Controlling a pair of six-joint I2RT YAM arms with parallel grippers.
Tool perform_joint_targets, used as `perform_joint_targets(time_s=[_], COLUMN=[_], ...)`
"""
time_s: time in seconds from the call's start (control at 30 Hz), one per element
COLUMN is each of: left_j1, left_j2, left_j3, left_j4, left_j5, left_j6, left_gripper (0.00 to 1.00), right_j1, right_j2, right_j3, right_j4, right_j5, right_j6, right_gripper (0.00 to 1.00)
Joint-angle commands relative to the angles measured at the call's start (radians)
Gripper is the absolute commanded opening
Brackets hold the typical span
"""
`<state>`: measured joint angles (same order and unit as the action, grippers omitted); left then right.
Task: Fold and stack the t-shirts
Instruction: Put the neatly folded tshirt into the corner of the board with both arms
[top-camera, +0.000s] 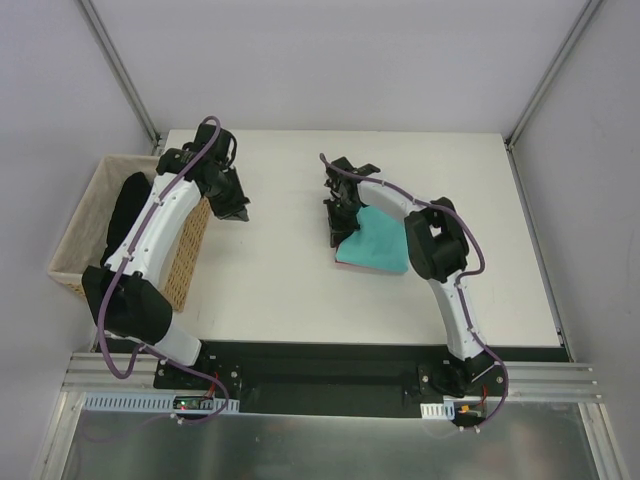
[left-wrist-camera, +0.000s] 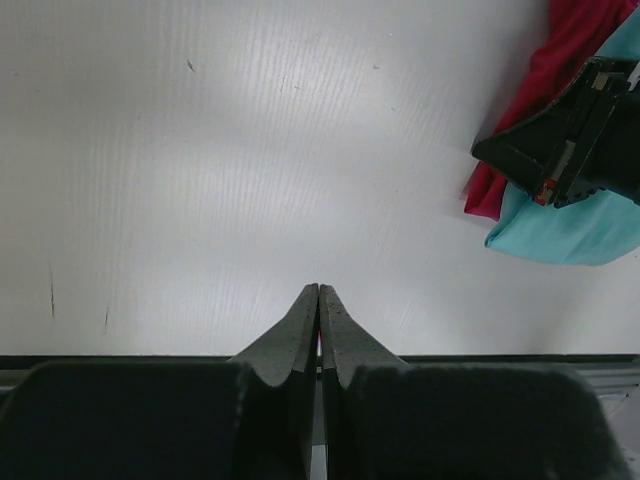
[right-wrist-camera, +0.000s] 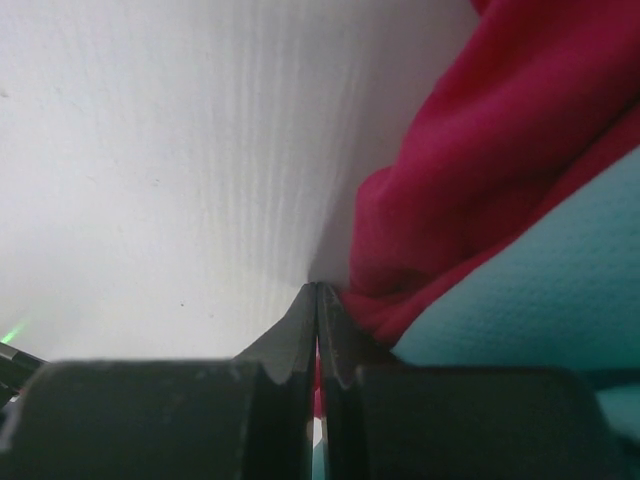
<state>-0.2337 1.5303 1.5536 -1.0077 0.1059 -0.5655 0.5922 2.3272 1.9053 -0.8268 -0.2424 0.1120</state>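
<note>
The teal t-shirt (top-camera: 380, 240) lies folded on the table right of centre, on top of the crimson-pink t-shirt, of which a thin edge (top-camera: 350, 264) shows. In the right wrist view the pink t-shirt (right-wrist-camera: 500, 150) bulges out under the teal t-shirt (right-wrist-camera: 540, 300). My right gripper (top-camera: 336, 232) is shut at the stack's left edge, and its tips (right-wrist-camera: 318, 288) touch the pink cloth's fold. My left gripper (top-camera: 238, 212) is shut and empty over bare table (left-wrist-camera: 318, 290). It sees the right gripper (left-wrist-camera: 560, 150), pink cloth (left-wrist-camera: 560, 60) and teal cloth (left-wrist-camera: 570, 235).
A woven wicker basket (top-camera: 85, 225) stands off the table's left edge with a dark cloth (top-camera: 125, 210) inside. The white table (top-camera: 280, 290) is bounded by walls at the back and sides. The arm bases sit on the black rail at the near edge.
</note>
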Motion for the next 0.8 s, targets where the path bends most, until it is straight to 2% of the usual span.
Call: perform_joint_targets(time_s=[0.0,0.77], left_j1=[0.013,0.013], left_j2=[0.011,0.065], left_j3=[0.046,0.08], left_j4=[-0.002,0.009], left_j5=[0.032,0.078], left_j6=[0.01,0.026], left_gripper=[0.0,0.0], right_j1=[-0.032,-0.164], right_j2=[0.0,-0.101], right_j3=[-0.08,-0.252], right_j4=[-0.043,-0.063], right_j5=[0.164,0.31], right_j6=[-0.009,0.04], right_gripper=[0.01,0.01])
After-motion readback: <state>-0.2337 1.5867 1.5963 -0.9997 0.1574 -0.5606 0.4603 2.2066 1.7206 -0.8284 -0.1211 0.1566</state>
